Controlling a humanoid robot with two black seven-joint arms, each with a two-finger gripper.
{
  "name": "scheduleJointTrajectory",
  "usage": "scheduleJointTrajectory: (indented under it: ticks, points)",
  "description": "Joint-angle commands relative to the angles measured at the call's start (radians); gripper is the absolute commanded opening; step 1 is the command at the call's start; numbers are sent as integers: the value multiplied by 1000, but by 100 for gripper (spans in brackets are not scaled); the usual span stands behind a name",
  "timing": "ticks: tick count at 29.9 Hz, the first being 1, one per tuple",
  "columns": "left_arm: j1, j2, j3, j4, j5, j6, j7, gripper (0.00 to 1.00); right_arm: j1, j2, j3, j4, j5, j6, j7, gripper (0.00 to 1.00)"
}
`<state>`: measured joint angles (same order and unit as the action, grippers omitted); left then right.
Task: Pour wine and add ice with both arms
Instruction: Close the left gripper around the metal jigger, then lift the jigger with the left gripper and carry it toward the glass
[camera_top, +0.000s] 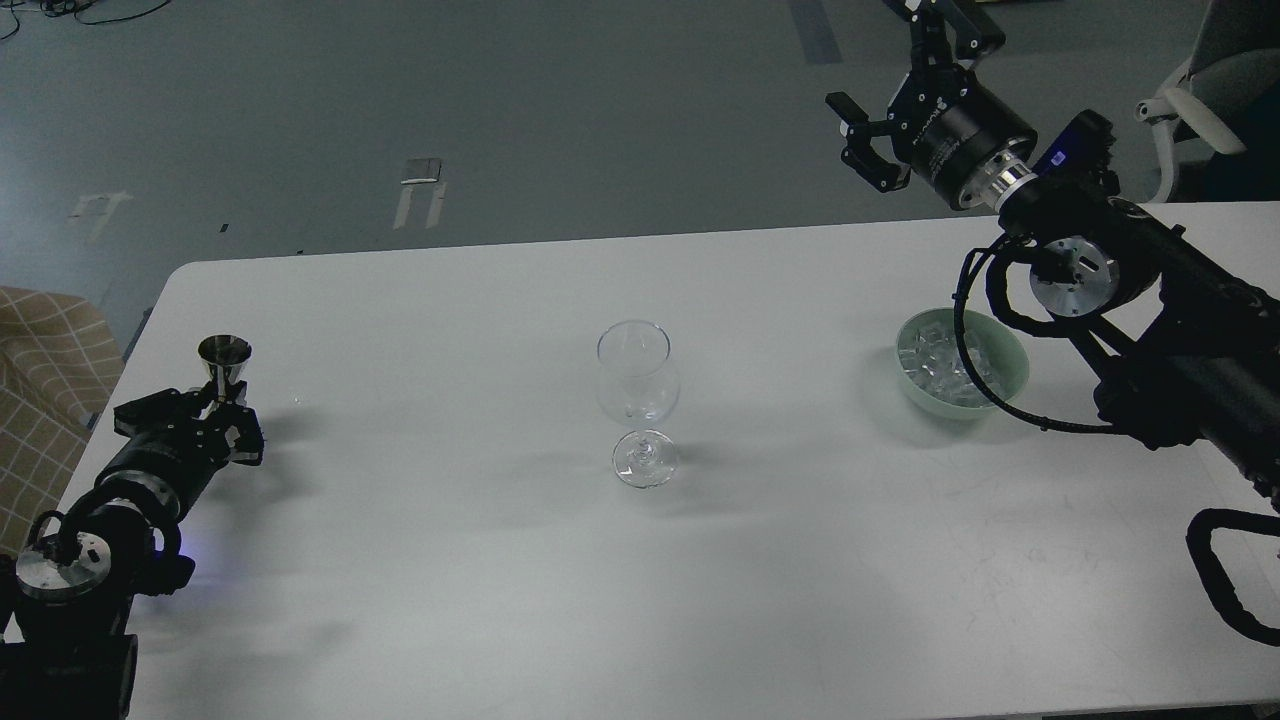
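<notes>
A clear stemmed wine glass (638, 385) stands upright mid-table, and I cannot tell whether it holds any liquid. A pale green bowl (1005, 375) of clear ice (935, 362) cubes sits to its right, partly behind my right arm's cable. My left gripper (222, 408), low at the table's left edge, is shut on the lower part of a small silver jigger (224, 357), which stands upright. My right gripper (893, 100) is raised beyond the table's far edge, up and left of the bowl. Its fingers are spread open and empty.
The white table (450, 300) ends just left of my left arm. A tan checked seat (50, 360) stands past that left edge. A white-and-grey chair (1205, 95) stands at the back right. My right arm's elbow and cables hang over the table's right side.
</notes>
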<state>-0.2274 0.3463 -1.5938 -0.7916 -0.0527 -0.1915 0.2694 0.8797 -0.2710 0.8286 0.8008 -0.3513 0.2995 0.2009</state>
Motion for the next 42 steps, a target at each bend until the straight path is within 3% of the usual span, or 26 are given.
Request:
scheduleJointTrajectory:
  ticks: [1, 13, 19, 32, 42]
  points:
    - [-16, -15, -2, -14, -3, 1, -4, 11, 1, 1, 0, 0, -2, 1, 0, 100]
    - [-1, -56, 0, -228, -33, 43, 11, 11, -1, 1, -2, -3, -2, 1, 0, 100]
    - [34, -84, 5, -362, -32, 82, 50, 11, -7, 3, -2, -3, -2, 0, 0, 100]
    - [252, -87, -8, -741, -30, 231, 83, 11, -13, 3, -2, -3, -2, 0, 0, 100]
    - [280, -87, 3, -847, -30, 310, 91, 11, -15, 3, -3, -2, -2, 0, 0, 100]
